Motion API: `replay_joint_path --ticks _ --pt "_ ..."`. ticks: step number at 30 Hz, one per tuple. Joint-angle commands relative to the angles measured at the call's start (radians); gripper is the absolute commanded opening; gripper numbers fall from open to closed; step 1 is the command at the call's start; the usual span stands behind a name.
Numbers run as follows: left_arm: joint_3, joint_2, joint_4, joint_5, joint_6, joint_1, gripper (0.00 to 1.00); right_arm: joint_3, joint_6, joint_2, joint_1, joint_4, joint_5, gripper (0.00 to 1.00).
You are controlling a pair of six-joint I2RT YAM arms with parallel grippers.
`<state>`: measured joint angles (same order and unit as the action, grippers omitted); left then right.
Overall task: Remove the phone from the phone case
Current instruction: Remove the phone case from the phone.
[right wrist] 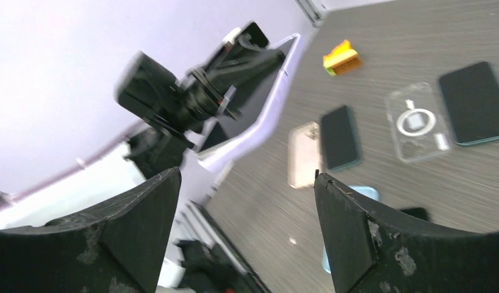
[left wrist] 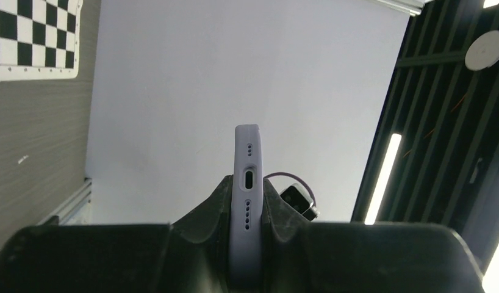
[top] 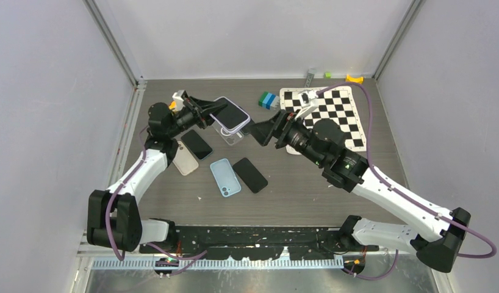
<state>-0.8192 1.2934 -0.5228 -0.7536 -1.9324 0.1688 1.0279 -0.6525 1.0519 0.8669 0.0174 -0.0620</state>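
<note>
Left wrist view: left gripper [left wrist: 247, 207] clamps lavender silicone phone case [left wrist: 247, 152] edgewise (likely soft, grippy shell). Right gripper [right wrist: 247, 183] gapes wide; peel at a free corner.

left arm [top: 143, 171] extended, jaws clamped | right arm [top: 381, 183] extended, jaws apart

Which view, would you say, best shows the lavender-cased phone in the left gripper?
Top external: the lavender-cased phone shows most of its screen face, gripped by the left gripper. Left wrist shows only its bottom edge and charging port between the jaws; right wrist shows it blurred, partly hidden.
</note>
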Motion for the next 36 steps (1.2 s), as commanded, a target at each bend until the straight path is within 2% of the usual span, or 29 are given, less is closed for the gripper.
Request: replay_joint_path --ticks 1,2,6,12,13,15,18,21,23,29,31,34,35,36 --pt "-0.086 -0.024 -0.209 0.029 0.108 -0.004 0.00 -0.007 -0.286 -0.008 -0.005 -0.167 -0.046 0.86" --pt "-0.088 -0.022 -0.240 0.034 0.107 -0.004 0.00 -0.007 -0.361 0.006 -0.005 -0.176 -0.058 0.86" --pt "-0.096 -0.022 -0.295 0.041 0.096 -0.004 0.00 0.009 -0.463 0.048 -0.005 -0.168 -0.103 0.82" --pt "-0.083 -0.029 -0.336 0.060 0.073 -0.004 0.00 0.034 -0.533 0.092 -0.005 -0.177 -0.111 0.56" --pt "-0.081 -0.031 -0.338 0.060 0.072 -0.003 0.00 0.033 -0.538 0.095 -0.005 -0.188 -0.113 0.55" --pt "-0.078 -0.036 -0.339 0.060 0.070 -0.003 0.00 0.033 -0.543 0.095 -0.006 -0.195 -0.119 0.56" --pt "-0.074 -0.040 -0.343 0.061 0.065 -0.004 0.00 0.028 -0.551 0.092 -0.005 -0.205 -0.130 0.68" --pt "-0.071 -0.040 -0.351 0.064 0.057 -0.005 0.00 0.022 -0.574 0.092 -0.005 -0.211 -0.138 0.70" --pt "-0.066 -0.042 -0.357 0.068 0.052 -0.004 0.00 0.018 -0.594 0.092 -0.006 -0.209 -0.142 0.63" --pt "-0.053 -0.045 -0.403 0.090 0.001 -0.005 0.00 -0.014 -0.687 0.096 -0.020 -0.212 -0.147 0.30" --pt "-0.050 -0.049 -0.423 0.102 -0.021 -0.004 0.00 -0.035 -0.746 0.104 -0.031 -0.233 -0.128 0.24" --pt "-0.042 -0.053 -0.479 0.134 -0.070 -0.004 0.00 -0.097 -0.860 0.123 -0.050 -0.316 -0.104 0.16" --pt "-0.039 -0.052 -0.501 0.147 -0.090 -0.004 0.00 -0.115 -0.889 0.127 -0.054 -0.343 -0.096 0.11" --pt "-0.036 -0.053 -0.529 0.158 -0.108 -0.005 0.00 -0.162 -0.954 0.138 -0.062 -0.426 -0.092 0.09"
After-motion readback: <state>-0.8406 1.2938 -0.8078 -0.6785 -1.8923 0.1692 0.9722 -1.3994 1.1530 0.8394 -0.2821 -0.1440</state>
